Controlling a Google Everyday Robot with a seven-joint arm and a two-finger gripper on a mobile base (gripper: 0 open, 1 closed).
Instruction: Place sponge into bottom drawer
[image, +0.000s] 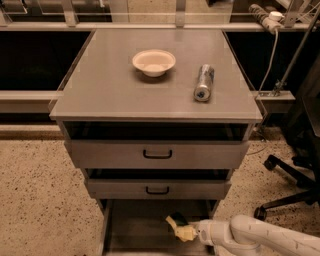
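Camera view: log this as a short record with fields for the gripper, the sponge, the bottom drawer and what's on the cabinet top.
gripper: low at the right, reaching in over the bottom drawer
sponge: at the gripper's tip, over the drawer; contact with the floor unclear
bottom drawer: pulled open, grey floor showing
cabinet top: white bowl and silver can lying on its side

End effector (176, 226) in dim bottom drawer (134, 233)

gripper (180, 230) over open bottom drawer (134, 227), jaws clamping sponge (174, 221)
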